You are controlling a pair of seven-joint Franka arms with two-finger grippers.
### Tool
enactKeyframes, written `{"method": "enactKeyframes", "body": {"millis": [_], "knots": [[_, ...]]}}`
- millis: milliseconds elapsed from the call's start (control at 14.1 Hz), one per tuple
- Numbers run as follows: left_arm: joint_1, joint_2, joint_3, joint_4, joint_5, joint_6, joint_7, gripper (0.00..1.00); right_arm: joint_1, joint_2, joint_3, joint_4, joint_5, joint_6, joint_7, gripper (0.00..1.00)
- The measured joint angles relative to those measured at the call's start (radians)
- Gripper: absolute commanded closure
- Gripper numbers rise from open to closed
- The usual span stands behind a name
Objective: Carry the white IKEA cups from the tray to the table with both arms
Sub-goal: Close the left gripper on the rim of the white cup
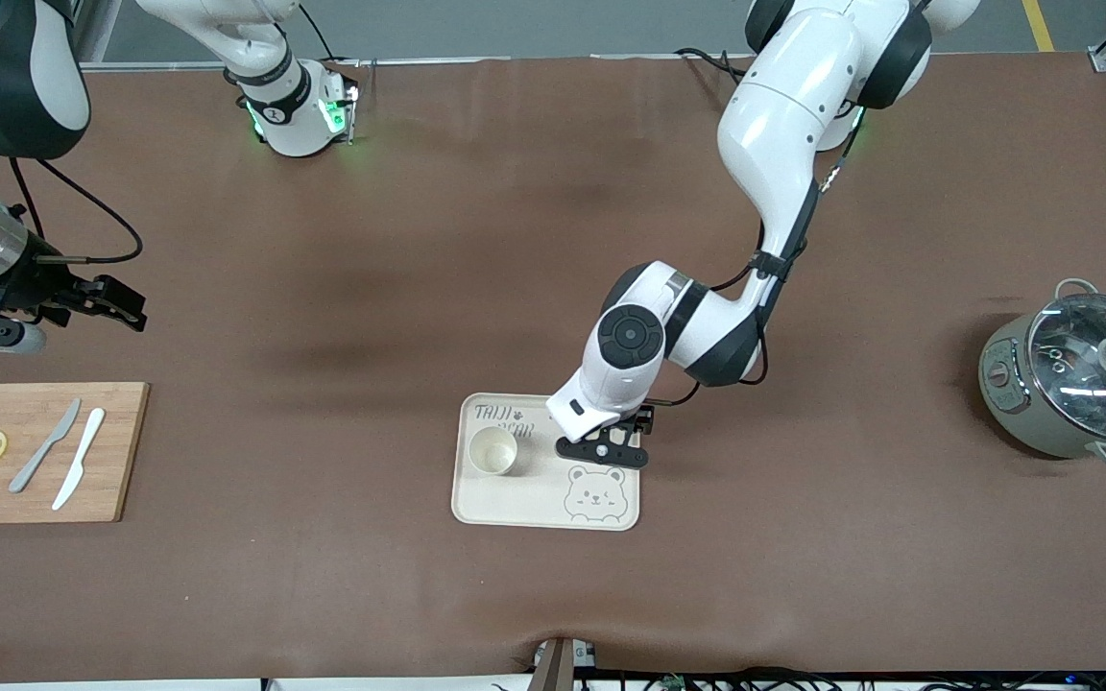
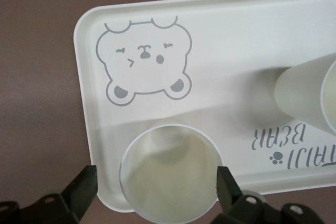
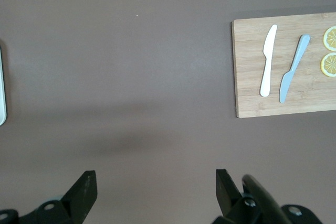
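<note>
Two white IKEA cups stand upright on the cream bear tray. One cup shows plainly in the front view, at the tray's end toward the right arm. The other cup stands beside the printed bear, near the tray's edge; the left arm's hand hides it in the front view. My left gripper is open, its fingers on either side of this cup's rim, one clearly apart from it. My right gripper hangs open and empty over bare table at the right arm's end.
A wooden cutting board with two knives and two lemon slices lies at the right arm's end, nearer the front camera than the right gripper. A grey-green pot with a glass lid stands at the left arm's end.
</note>
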Motion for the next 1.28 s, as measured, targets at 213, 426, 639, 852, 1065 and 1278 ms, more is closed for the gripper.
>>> {"method": "enactKeyframes", "body": {"millis": [213,426,639,852,1065,1278], "knots": [[0.0,0.003,0.001,0.0,0.0,0.0,0.0,0.0,0.0,0.0,0.0,0.0,0.0,0.0,0.0,0.0],[0.002,0.003,0.002,0.0,0.0,0.0,0.0,0.0,0.0,0.0,0.0,0.0,0.0,0.0,0.0,0.0],[0.006,0.003,0.003,0.001,0.0,0.004,0.0,0.0,0.0,0.0,0.0,0.0,0.0,0.0,0.0,0.0],[0.01,0.003,0.004,0.002,0.0,0.005,0.001,0.0,0.0,0.0,0.0,0.0,0.0,0.0,0.0,0.0],[0.015,0.003,0.007,0.001,0.0,0.005,0.002,0.0,0.001,0.0,0.001,0.0,0.0,0.0,0.0,0.0],[0.021,0.004,0.008,-0.009,0.0,0.005,0.007,0.0,0.003,0.001,0.002,0.0,0.0,0.0,0.0,0.0]]}}
